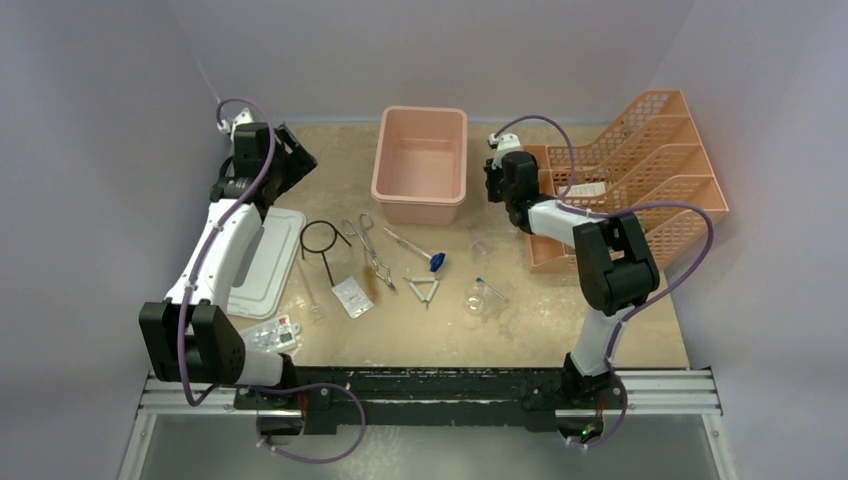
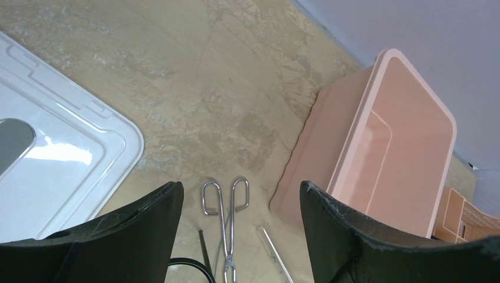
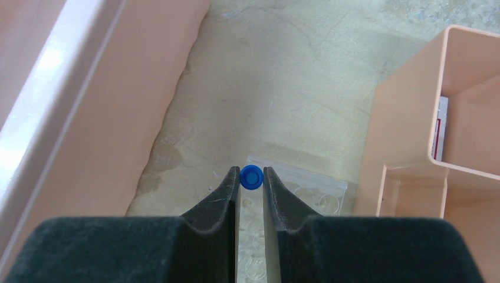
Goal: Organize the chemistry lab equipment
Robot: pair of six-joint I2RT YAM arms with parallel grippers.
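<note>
My left gripper [image 1: 291, 160] is open and empty, high over the back left of the table. In the left wrist view [image 2: 240, 188] it looks down on the metal tongs [image 2: 226, 203], with the black wire ring [image 2: 190, 268] and a clear thin rod [image 2: 276, 252] beside them. My right gripper [image 1: 496, 186] is between the tub and the racks. In the right wrist view [image 3: 252, 174] it is shut on a small blue-capped item [image 3: 252, 177], above a clear zip bag [image 3: 298, 191]. On the table lie the ring [image 1: 320, 238], tongs [image 1: 373, 252], blue-tipped rod [image 1: 432, 259], wire triangle [image 1: 423, 290], clear glassware [image 1: 477, 294] and a white packet [image 1: 352, 297].
The pink tub [image 1: 420, 165] stands open at the back centre. Its white lid [image 1: 268, 262] lies at the left under my left arm. The orange mesh racks [image 1: 640, 165] fill the right side, with a card in one slot [image 3: 441, 132]. Another packet [image 1: 274, 336] lies at the near left.
</note>
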